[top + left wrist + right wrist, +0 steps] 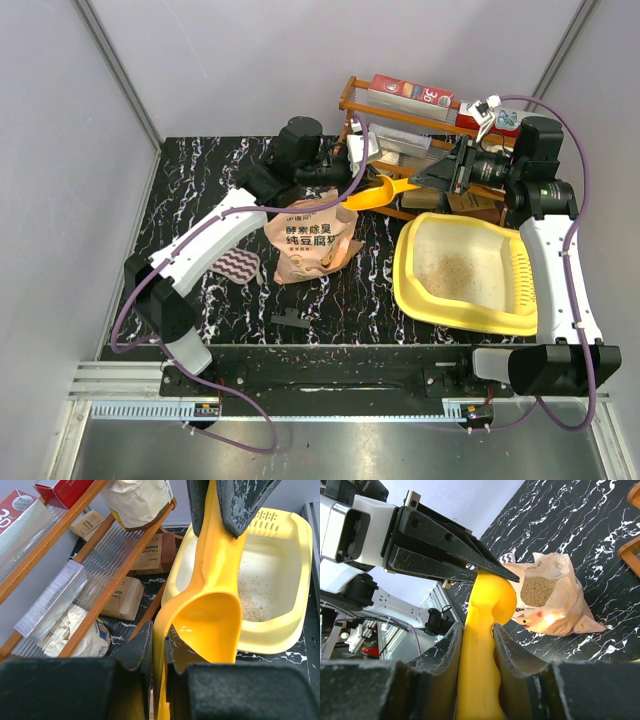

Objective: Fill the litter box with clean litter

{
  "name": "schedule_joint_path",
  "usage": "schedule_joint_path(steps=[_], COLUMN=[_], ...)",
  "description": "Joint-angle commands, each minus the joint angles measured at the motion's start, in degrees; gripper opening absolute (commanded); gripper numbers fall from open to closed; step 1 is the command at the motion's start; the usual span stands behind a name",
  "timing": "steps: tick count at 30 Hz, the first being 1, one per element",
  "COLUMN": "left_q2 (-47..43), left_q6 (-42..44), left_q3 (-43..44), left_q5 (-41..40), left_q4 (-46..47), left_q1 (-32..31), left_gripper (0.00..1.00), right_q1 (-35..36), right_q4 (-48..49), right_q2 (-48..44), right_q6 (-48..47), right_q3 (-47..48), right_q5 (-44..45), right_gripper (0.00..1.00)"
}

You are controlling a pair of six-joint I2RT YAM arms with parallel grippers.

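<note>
Closest to both wrist lenses is the scoop (205,620), a yellow-orange shape filling the gap between each pair of fingers. Its bowl looks empty and glossy inside.

The box (465,318) sits on the right part of the table (200,180), in front of the right arm's base, with its slotted strip towards that arm. Only a thin scatter of litter (452,272) lies in the middle of its floor, and most of the pale bottom is bare. I judge the filling barely begun, with many scoops or a straight pour left to do. The bag (305,245) lies left of centre, well apart from the box. Its mouth is open and beige granules show inside in the right wrist view, so plenty of supply remains.

The scoop hangs above the table between bag and box, near the far edge by the wooden rack (400,110). Both arms meet on it. The left gripper (159,640) is nearly closed, pinching the thin wall at the bowl end. The right gripper (476,630) stands narrow around the handle, its fingers lying against both sides as far as the view shows. It reads as a handover, though I cannot say which arm is giving. Nothing touches the box or the bag.
</note>
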Motion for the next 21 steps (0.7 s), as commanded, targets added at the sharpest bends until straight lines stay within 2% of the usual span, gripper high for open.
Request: schedule_joint_path(steps=[1,2,4,7,10,14,19,21], left_q2=[0.19,0.1,-0.77,-3.14,-5.78,-8.95,-11.85,-11.59], left_q6=[0.99,2.22,4.5,7.94,9.26,13.29,14.71,15.06], left_q3=[3.05,3.49,4.63,4.38,2.8,-0.98,-8.18,-8.89], left_q5=[-1.43,-1.26,-0.55,-0.9,-1.25,-1.52,-6.17,-7.31], left_q4=[1.82,-1.06,-5.02,-12.67,-19.79,-28.84,-28.16,-27.81], left_q1=[-0.27,-0.27,0.25,2.45,5.78,8.69,9.4,9.57], left_gripper=[0.16,0.3,0.51,0.61,0.64,0.64,0.63,0.6], right_q1=[0.6,0.6,0.6,0.6,0.6,0.77,5.07,7.27], right_q4=[-1.71,-3.1,-4.78,-8.12,-13.21,-13.4,-17.08,-18.05], right_q2=[-1.32,-1.32,-1.14,0.34,3.85,7.2,13.18,15.28], right_q6=[-2.95,-3.93,-7.43,-12.7,-16.67,-17.56,-22.37,-24.23], right_q3=[1.2,2.07,3.92,6.12,10.77,13.5,17.19,17.64], right_q5=[-0.78,0.53,2.99,5.9,5.38,6.17,9.59,11.7], right_gripper=[0.0,0.0,0.0,0.0,0.0,0.0,0.0,0.0])
